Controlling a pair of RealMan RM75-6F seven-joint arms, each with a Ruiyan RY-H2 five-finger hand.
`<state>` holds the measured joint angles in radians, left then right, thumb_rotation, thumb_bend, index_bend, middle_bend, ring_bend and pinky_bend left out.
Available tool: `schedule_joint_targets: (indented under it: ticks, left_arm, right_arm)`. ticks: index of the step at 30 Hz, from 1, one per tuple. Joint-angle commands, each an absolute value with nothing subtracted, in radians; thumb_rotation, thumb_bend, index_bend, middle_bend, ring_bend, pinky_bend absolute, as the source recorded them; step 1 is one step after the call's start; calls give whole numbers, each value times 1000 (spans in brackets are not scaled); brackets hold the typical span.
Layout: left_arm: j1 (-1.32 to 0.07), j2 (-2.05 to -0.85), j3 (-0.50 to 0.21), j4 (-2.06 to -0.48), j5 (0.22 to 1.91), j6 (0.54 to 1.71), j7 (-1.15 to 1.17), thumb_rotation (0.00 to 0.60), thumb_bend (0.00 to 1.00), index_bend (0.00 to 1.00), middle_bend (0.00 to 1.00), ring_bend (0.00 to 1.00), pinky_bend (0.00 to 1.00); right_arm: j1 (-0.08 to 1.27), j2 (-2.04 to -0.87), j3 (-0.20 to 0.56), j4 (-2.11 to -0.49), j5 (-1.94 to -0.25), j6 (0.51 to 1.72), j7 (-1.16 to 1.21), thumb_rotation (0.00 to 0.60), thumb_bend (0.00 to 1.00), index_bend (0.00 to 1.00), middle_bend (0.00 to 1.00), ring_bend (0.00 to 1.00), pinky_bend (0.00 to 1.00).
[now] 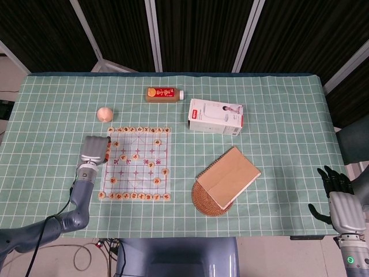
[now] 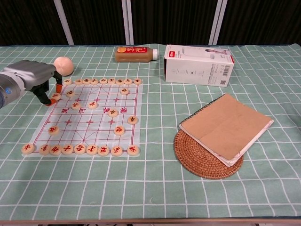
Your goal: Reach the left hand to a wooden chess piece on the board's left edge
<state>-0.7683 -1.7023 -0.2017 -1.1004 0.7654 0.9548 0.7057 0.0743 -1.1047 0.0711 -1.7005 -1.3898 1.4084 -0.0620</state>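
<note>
Pale wood with a red character on top, the round wooden chess piece (image 2: 56, 96) lies flat on the left edge of the clear plastic chess board (image 2: 89, 123), toward the board's far corner; a disc, it has no long axis and its marked face points straight up. The grey left hand (image 2: 33, 77) hangs over that edge at the board's 10 o'clock, its dark orange-tipped fingers (image 2: 49, 100) curled down around the piece, though whether they touch it cannot be told. At the hand's 1 o'clock, near it, sits a peach-coloured ball (image 2: 63, 65). More wooden pieces line the board's far and near edges. Open green checked tablecloth (image 2: 141, 188) spreads at the hand's 6 o'clock. The black-fingered right hand (image 1: 337, 202) hovers over the table's near right corner, fingers spread, holding nothing.
</note>
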Motion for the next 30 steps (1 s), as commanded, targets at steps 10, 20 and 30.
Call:
schedule_joint_targets:
  ticks: [10,20,30]
  left_arm:
    - [-770,-1713,-202,-1081,766,950,700,600,303,491,1000,845,940]
    - [-773,-1717,-203,-1074,766,950,705,600,302,481,1000,844,940]
    - [-772,-1721,-204,-1062,764,946,704,600,297,464,1000,842,940]
  right_arm:
    - [74,-1105,71,-1701,-1391,1409,-63,600,344,0,0,0,0]
    - [73,-1105,71,-1701,-1391,1411,-62,600,344,0,0,0,0]
    - [72,-1105,70,-1702,-1394,1413,-61,600,345,0,0,0,0]
